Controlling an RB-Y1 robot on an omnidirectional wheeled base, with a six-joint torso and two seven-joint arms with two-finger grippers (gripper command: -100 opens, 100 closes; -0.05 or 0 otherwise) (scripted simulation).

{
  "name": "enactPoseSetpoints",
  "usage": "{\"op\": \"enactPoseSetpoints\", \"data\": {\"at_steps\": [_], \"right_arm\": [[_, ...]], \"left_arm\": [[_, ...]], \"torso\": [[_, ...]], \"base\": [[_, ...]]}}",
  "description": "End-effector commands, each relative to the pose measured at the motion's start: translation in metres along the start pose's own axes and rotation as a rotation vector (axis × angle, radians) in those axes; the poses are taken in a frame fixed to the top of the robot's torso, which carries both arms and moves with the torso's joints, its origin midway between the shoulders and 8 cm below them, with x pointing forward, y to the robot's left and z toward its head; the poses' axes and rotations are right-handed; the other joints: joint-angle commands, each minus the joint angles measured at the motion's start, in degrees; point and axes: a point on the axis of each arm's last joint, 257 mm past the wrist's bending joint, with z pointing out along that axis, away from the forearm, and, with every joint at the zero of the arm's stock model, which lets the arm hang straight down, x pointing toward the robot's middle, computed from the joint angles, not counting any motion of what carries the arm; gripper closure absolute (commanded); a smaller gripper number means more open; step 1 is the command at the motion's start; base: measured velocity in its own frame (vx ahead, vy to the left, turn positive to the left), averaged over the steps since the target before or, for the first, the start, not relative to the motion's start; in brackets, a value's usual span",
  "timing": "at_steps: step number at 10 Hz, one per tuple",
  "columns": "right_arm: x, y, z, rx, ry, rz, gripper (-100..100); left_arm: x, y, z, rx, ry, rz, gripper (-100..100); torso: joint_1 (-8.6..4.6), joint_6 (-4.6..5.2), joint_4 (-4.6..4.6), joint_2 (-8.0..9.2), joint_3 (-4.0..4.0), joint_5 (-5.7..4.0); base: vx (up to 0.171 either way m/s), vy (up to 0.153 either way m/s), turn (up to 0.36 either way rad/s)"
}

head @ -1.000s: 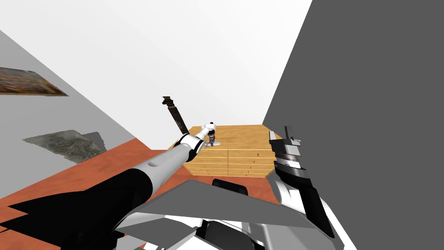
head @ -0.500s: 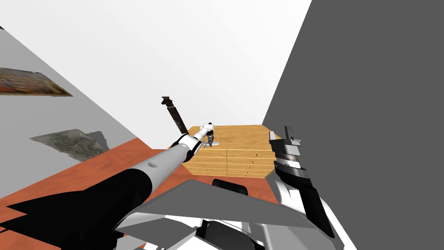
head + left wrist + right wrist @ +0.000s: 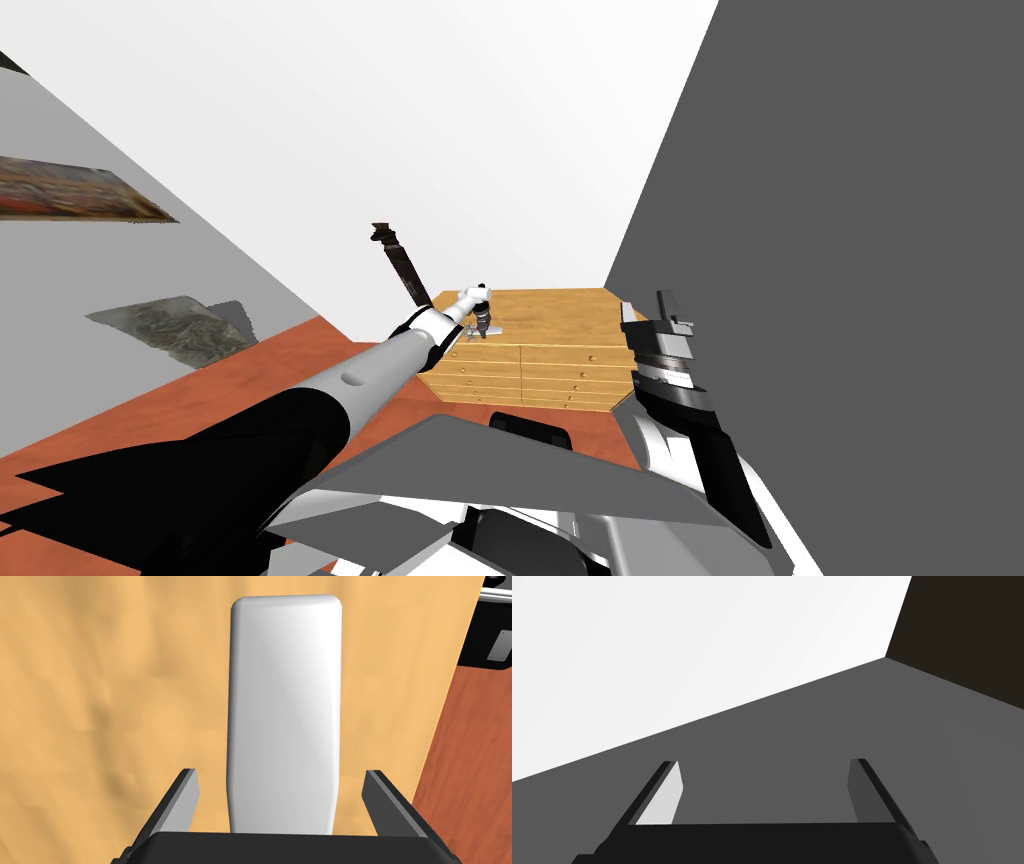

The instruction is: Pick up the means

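A white, flat, rounded-corner slab (image 3: 282, 711) lies on the top of a wooden chest of drawers (image 3: 100, 701). My left gripper (image 3: 282, 776) is open just over it, one finger on each side of the slab's near end with a gap to each. In the head view my left arm reaches out to the chest (image 3: 560, 310), with the left gripper (image 3: 482, 322) above the top's front left part. My right gripper (image 3: 665, 305) is held up at the right beside a dark grey wall, and its fingers (image 3: 667, 791) stand open with nothing between them.
A dark, thin post (image 3: 400, 265) leans up behind the chest's left corner. A dark grey wall (image 3: 850, 250) closes in the right side. Red-brown floor (image 3: 200, 400) lies left of and in front of the chest. Two pictures hang on the left wall.
My left hand has moved slightly left. The head view has shifted a little. The right arm has not moved.
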Motion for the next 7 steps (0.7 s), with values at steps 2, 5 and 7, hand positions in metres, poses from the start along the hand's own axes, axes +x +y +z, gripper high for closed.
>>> {"op": "enactPoseSetpoints", "data": {"at_steps": [2, 5, 7], "right_arm": [[0.0, 0.0, 0.0, 0.0, 0.0, 0.0, 0], [0.0, 0.0, 0.0, 0.0, 0.0, 0.0, 0], [0.0, 0.0, 0.0, 0.0, 0.0, 0.0, 0]], "left_arm": [[0.0001, 0.0003, 0.0002, -0.001, 0.0, 0.0, 100], [0.0001, 0.0005, 0.0003, -0.001, 0.0, 0.0, 100], [0.0082, 0.0001, -0.003, 0.0, 0.003, 0.001, 100]], "torso": [[0.06, 0.01, 0.0, 0.0, 0.0, 0.02], [0.1, 0.01, 0.01, -0.03, -0.01, 0.02], [0.1, 0.0, 0.01, -0.03, -0.01, 0.02]], "base": [[0.0, 0.0, 0.0], [0.0, 0.0, 0.0], [-0.002, 0.017, -0.017]]}}
